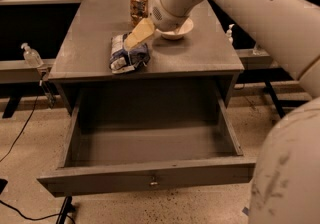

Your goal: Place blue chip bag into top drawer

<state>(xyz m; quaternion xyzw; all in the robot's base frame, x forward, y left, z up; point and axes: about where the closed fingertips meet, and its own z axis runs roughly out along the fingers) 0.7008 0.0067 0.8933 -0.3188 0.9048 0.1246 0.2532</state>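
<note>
Crumpled blue chip bag (pixel 127 57) (white panels); gripper (pixel 134 40) — just above.

The gripper (pixel 136 38) hangs over the blue chip bag (pixel 126 60) on the cabinet top (pixel 200 53), above the open top drawer (pixel 100 183).

Tabletop (pixel 200 58) count: 1 blue chip bag (pixel 128 55), 1 orange-brown can (pixel 139 6), 1 white bowl (pixel 176 32). Below it 1 top drawer (pixel 150 177), pulled open; 2 clear bottles off to the sides, left bottle (pixel 31 57) and right bottle (pixel 229 33). 1 arm (pixel 240 3) with 1 gripper (pixel 139 34), directly over the bag's upper end.
</note>
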